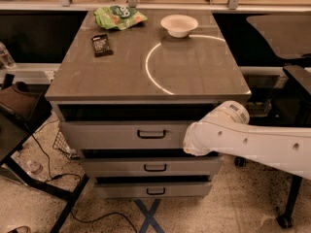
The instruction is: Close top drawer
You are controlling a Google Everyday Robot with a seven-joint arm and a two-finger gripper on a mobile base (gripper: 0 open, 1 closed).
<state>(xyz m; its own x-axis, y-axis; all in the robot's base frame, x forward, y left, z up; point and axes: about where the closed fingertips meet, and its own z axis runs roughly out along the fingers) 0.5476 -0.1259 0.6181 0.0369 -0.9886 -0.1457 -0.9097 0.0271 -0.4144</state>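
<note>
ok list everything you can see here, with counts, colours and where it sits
wide grey top drawer with dark pull handle: 1, grey, just under the cabinet top, front standing out a little
shallower grey drawers: 2, grey, stacked below it
flat grey cabinet top: 1, grey, bears a white arc mark
round white bowl: 1, white, far right of the top
crumpled green snack bag: 1, green, far left of the top
small dark flat packet: 1, black, near the bag
blue tape cross: 1, blue, floor in front
white robot arm: 1, white, reaching in from the right
gripper: 1, white, at the arm's tip against the top drawer's front, right of the handle
</note>
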